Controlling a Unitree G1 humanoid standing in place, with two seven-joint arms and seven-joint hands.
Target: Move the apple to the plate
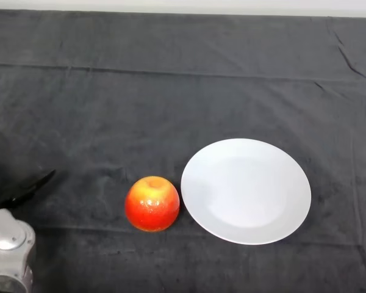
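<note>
A red and yellow apple [152, 203] sits upright on the dark cloth, just left of a white plate [256, 220], nearly touching its rim. The plate has nothing on it. My silver-grey left arm [9, 247] shows at the lower left corner, well left of the apple. A thin black part of my left hand [29, 188] sticks out above the arm against the dark cloth. Most of the hand is hard to make out. It touches neither the apple nor the plate.
The dark cloth [171, 91] covers the whole table, with a few creases at the back and far right. The table's far edge runs along the top of the view.
</note>
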